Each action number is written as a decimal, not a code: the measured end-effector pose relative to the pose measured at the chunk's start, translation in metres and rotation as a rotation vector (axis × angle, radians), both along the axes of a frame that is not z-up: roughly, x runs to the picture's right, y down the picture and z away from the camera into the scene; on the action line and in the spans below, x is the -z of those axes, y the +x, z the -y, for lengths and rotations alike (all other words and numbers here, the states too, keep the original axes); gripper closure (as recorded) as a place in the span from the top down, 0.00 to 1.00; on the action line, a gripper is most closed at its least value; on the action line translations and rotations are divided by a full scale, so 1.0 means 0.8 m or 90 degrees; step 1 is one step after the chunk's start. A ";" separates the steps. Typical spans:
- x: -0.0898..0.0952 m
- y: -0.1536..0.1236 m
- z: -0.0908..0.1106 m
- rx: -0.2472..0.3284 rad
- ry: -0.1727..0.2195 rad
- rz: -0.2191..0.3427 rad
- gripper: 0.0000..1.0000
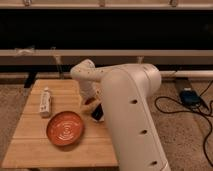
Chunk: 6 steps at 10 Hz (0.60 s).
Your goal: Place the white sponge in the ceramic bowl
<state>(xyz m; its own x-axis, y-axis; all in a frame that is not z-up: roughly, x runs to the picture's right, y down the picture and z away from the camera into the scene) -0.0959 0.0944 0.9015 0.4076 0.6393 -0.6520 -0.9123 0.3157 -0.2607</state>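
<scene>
Orange-red ceramic bowl point(65, 128), pale ring pattern inside. White bar point(45, 101) with dark marks, left edge. Tan wood surface point(30, 145). White arm point(125, 110), hand point(91, 104) near the middle.

Logged ceramic bowl point(65, 128) on worktop point(30, 147), front of centre. Noted bar-shaped object point(45, 101) behind and left of bowl, apart from it. Placed gripper point(94, 107) low over worktop, just right of bowl.

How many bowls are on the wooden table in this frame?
1: the ceramic bowl, at the front left of the table. The end effector hangs low just right of it; the arm could hide another behind it.
</scene>
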 end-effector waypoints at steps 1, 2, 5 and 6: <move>-0.010 0.006 -0.002 0.002 -0.005 -0.001 0.80; -0.015 0.009 -0.004 0.002 -0.010 -0.001 0.80; -0.025 0.015 -0.012 0.004 -0.022 -0.005 0.80; -0.026 0.021 -0.015 0.002 -0.025 -0.010 0.80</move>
<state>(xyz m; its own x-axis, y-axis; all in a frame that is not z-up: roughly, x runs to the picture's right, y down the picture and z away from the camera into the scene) -0.0792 0.1064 0.9222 0.3986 0.6119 -0.6832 -0.9156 0.3082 -0.2582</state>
